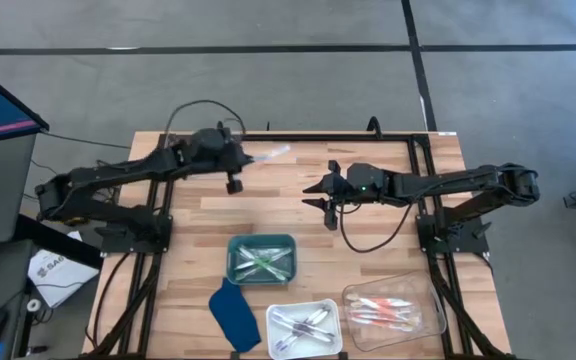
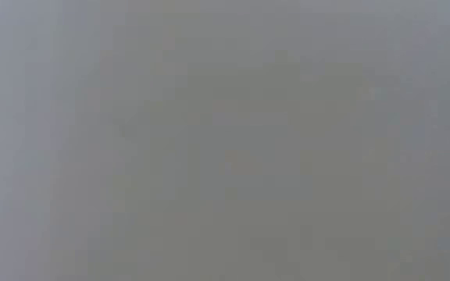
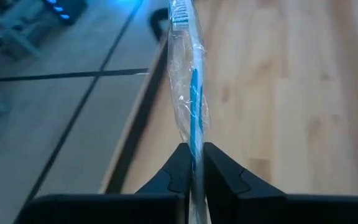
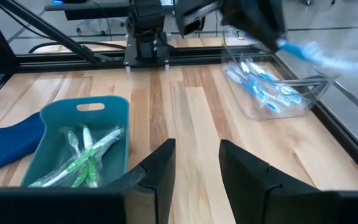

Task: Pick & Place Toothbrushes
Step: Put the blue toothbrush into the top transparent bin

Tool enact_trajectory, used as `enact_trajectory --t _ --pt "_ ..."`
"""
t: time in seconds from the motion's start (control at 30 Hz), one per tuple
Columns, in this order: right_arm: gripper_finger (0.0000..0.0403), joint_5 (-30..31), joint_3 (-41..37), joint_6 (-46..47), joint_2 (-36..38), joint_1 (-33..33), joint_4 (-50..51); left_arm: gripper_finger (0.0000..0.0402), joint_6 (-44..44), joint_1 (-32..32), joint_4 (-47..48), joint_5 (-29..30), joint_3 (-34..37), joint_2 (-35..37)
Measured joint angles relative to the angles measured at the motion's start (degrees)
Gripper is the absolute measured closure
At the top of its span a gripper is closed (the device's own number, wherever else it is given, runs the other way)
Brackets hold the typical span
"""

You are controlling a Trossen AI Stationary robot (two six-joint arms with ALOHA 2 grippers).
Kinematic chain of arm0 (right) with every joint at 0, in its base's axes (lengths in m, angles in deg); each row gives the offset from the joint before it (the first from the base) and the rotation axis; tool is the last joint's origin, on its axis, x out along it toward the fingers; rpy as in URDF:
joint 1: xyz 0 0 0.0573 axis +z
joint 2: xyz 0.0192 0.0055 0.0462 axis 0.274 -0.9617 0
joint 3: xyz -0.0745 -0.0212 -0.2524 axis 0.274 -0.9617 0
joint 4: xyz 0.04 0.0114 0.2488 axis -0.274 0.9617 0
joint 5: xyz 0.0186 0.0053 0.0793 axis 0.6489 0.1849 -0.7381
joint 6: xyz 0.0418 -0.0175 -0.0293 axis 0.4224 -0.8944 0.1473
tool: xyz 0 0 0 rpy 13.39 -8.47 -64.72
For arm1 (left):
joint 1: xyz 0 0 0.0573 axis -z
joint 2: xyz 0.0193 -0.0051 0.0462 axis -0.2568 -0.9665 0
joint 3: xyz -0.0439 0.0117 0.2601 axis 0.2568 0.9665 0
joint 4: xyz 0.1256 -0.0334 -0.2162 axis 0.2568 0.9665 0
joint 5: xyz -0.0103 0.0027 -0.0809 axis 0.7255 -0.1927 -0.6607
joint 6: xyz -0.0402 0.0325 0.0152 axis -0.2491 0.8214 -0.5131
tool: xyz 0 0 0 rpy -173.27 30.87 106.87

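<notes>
Scene: You are looking down on a wooden table [image 1: 298, 215] with two dark arms reaching in, one from each side.

Left gripper: Your left gripper [image 1: 240, 158] sits at the far left part of the table, clamped on a wrapped blue toothbrush [image 3: 193, 93]. In the left wrist view the two fingers pinch the handle end and the bristle head points away from them.

Long axis: From above, the held brush [image 1: 268, 154] sticks out from the left gripper toward the right, nearly level, its free end aimed at the middle of the far edge.

Right gripper: Your right gripper [image 1: 320, 190] hovers over the table's centre, a little right of the held brush. Its fingers [image 4: 160, 171] stand partly apart and hold nothing.

Trays: A teal tray [image 1: 261, 260] with green brushes lies at the centre, on the near side. A white tray [image 1: 304, 329] and a clear tray [image 1: 393, 312] lie nearer still, toward the right. The right wrist view shows a clear bin with blue brushes [image 4: 269, 87], but I cannot place that bin from above.

Other: A dark blue cloth-like piece [image 1: 233, 315] lies left of the white tray.

Key relation: The left arm already carries the blue brush, so it is the arm to move. My judgement is that its target is that blue-brush bin.

Low view: It shows only a blank grey blur.
</notes>
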Motion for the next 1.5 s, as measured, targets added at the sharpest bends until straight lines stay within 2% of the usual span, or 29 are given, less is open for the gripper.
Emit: enact_trajectory --t 0.33,0.47,0.67,0.83,1.13,1.4,1.5 --pt "0.0285 0.00 0.00 0.00 0.00 0.25 -0.28 0.0386 0.81 -9.61 4.72 -0.04 -0.10 3.73" --pt "0.0285 0.00 0.00 0.00 0.00 0.31 -0.19 0.0386 0.57 -13.78 10.27 0.20 -2.27 3.40" --pt "0.0285 0.00 0.00 0.00 0.00 0.31 0.47 0.0386 0.15 -18.86 20.62 4.62 -6.79 3.31" --pt "0.0285 0.00 0.00 -0.01 0.00 0.31 1.04 0.0386 1.84 -22.31 27.87 5.00 -8.31 3.31" --pt "0.0285 0.00 0.00 -0.02 0.00 0.31 1.74 0.0386 4.95 -29.36 32.42 -1.83 -8.31 -0.35" --pt "0.0285 -0.02 0.00 -0.02 0.00 0.31 1.78 0.0386 7.95 -35.95 34.52 -2.78 -8.31 -7.95" --pt "0.0285 0.00 0.00 -0.02 0.00 0.55 2.01 0.0386 10.73 -37.07 34.16 -7.13 -8.31 -10.69"
